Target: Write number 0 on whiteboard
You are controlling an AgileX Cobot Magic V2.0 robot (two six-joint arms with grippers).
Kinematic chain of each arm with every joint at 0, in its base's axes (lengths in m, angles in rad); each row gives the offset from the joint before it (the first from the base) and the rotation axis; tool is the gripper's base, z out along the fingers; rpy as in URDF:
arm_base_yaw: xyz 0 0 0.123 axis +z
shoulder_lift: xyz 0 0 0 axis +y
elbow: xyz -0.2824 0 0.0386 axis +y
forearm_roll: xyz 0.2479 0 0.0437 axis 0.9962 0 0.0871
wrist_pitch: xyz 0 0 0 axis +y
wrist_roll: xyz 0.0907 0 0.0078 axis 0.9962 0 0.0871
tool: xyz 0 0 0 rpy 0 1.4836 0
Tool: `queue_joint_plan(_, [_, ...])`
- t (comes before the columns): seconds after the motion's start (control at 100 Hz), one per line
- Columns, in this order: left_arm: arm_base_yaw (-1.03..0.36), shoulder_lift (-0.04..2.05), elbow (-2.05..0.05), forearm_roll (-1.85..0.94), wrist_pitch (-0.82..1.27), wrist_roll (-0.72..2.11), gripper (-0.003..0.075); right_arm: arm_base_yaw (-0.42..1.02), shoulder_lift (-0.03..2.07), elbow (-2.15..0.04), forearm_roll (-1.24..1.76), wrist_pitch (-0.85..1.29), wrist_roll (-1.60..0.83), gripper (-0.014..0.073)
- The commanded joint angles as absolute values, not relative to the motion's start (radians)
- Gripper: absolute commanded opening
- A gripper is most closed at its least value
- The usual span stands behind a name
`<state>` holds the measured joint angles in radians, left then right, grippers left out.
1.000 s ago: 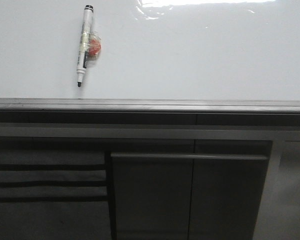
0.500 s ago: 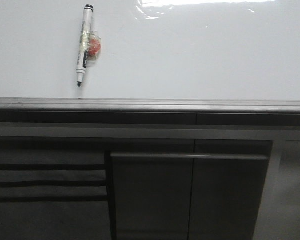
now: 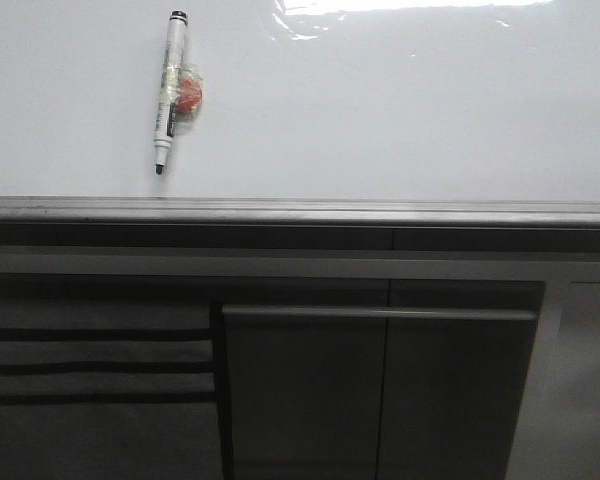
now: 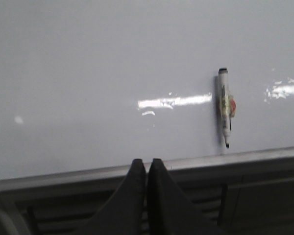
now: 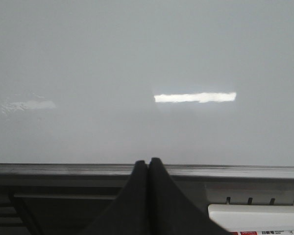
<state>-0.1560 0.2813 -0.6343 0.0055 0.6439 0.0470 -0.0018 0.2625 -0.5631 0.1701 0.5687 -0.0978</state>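
The whiteboard [image 3: 380, 110] is a glossy white board with glare and a grey metal rail [image 3: 300, 210] along its near edge. A white marker pen [image 3: 167, 90] with a black uncapped tip lies on the board at the left, a red-orange lump taped to its side. It also shows in the left wrist view [image 4: 224, 107]. No number 0 is visible on the board. My left gripper [image 4: 146, 161] is shut and empty, over the rail, left of the pen. My right gripper [image 5: 148, 160] is shut and empty, over the rail [image 5: 235, 170]. Neither gripper shows in the front view.
Dark grey cabinet panels [image 3: 380, 390] with a long handle bar [image 3: 380, 313] lie below the rail. A white object with a red label [image 5: 257, 220] sits below the rail in the right wrist view.
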Motion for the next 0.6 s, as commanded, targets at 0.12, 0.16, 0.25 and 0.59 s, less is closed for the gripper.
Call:
queue_joint_plan(0.12, [-0.154,0.421,-0.704,0.000,0.685,0.039,-0.0020,-0.007,0.381,-0.629,0.176,0.585,-0.113,-0.0068])
queue_joint_plan(0.16, [-0.154,0.439,-0.700,0.000,0.687,0.039,-0.0020,-0.007,0.390,-0.629,0.176,0.592,-0.113,-0.0068])
queue_joint_plan(0.25, [-0.154,0.477,-0.698,0.000,0.685,0.039,-0.0019,-0.007,0.415,-0.629,0.176,0.602,-0.113,-0.0068])
queue_joint_plan(0.59, [-0.257,0.629,-0.698,-0.101,0.508,0.094,0.0368,-0.007,0.481,-0.629,0.176,0.631,-0.113,0.0244])
